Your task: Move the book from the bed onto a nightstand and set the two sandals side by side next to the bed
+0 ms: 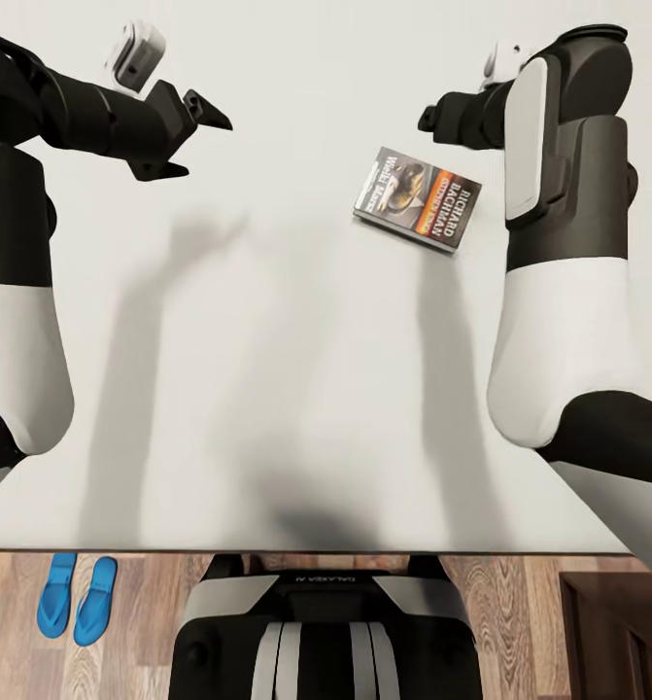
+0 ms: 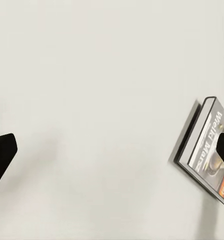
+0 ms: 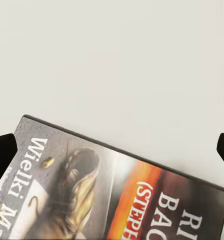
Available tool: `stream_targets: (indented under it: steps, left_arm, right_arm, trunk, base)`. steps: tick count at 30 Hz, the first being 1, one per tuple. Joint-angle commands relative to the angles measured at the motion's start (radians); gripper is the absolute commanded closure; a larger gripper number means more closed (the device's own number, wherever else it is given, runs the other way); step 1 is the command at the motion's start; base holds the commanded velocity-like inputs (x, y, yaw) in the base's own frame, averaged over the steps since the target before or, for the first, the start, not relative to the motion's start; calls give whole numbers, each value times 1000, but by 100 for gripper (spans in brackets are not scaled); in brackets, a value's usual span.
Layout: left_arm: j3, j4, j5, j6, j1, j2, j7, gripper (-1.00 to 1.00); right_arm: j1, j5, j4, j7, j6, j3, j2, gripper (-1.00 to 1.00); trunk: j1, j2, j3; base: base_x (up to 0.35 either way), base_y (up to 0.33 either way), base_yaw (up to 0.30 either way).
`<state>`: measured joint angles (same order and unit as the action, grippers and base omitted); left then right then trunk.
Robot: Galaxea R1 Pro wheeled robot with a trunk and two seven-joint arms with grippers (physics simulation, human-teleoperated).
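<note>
The book (image 1: 418, 199) lies flat on the bed (image 1: 267, 389), upper right; thin, light, stiff, best pinched at an edge. Both claws, left (image 1: 194, 141) and right (image 3: 112, 145), are spread, empty.

One book (image 1: 418, 198) on the bed (image 1: 267, 389), upper right of centre in the head view, cover up, lying alone. Two blue sandals (image 1: 76, 596) at the lower left, side by side on the wood floor (image 1: 520, 622). Two arms up top, so two grippers: the left gripper (image 1: 194, 136) at the upper left, the right gripper (image 1: 432, 119) at the upper right. One dark brown cabinet corner (image 1: 622, 632) at the lower right.
</note>
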<state>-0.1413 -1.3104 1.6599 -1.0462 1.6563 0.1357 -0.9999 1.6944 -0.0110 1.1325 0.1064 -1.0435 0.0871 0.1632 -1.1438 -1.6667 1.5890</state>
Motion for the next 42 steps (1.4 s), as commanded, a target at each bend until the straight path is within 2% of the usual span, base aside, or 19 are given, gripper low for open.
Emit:
stream_targets:
  steps: [1, 5, 14, 20, 21, 22, 27, 31, 37, 42]
  left_arm:
    - [-2, -1, 9, -1, 1, 1, -10, -100]
    - [-3, -1, 8, -1, 1, 1, -11, -100]
    - [-5, -1, 7, -1, -3, 1, -11, -100]
    - [-6, -1, 6, -1, -5, 1, -11, -100]
    - [-6, -1, 6, -1, -5, 1, -11, -100]
    - [-6, -1, 6, -1, -6, 1, -10, -100]
    - [-6, -1, 7, -1, -8, 1, -11, -100]
    - [-7, -6, 7, -1, -9, 0, -10, -100]
    - [-7, -11, 7, -1, -11, 1, -10, -100]
    - [-7, -13, 6, -1, -15, 1, -9, -100]
  right_arm:
    - [-1, 1, -1, 2, -4, 9, 1, -100]
    - [-4, 1, -4, 1, -4, 27, 1, -100]
    - [-5, 2, -37, 1, 15, 39, 1, -100]
    - [-5, 2, -116, 1, 121, 42, 1, -100]
    - [-5, 3, -165, 2, 195, 42, 2, -100]
    - [-6, 3, -177, 2, 215, 42, 3, -100]
    - [-6, 5, -229, 2, 265, 42, 5, -100]
    - [-7, 22, -281, 1, 295, 42, 6, -100]
    - [-7, 83, -348, 1, 374, 41, 3, -100]
    - [-7, 102, -373, 1, 396, 41, 2, -100]
  trunk:
    - [0, 0, -1]
    - [0, 0, -8]
    - [0, 0, -22]
    - [0, 0, -32]
    - [0, 0, -33]
    - [0, 0, -34]
    - [0, 0, -37]
    - [0, 0, -37]
    - [0, 0, -38]
    - [0, 0, -38]
  base:
    - [0, 0, 0]
    - [0, 0, 0]
    - [0, 0, 0]
    - [0, 0, 0]
    - [0, 0, 0]
    - [0, 0, 0]
    - [0, 0, 0]
    - [0, 0, 0]
    - [0, 0, 0]
    - [0, 0, 0]
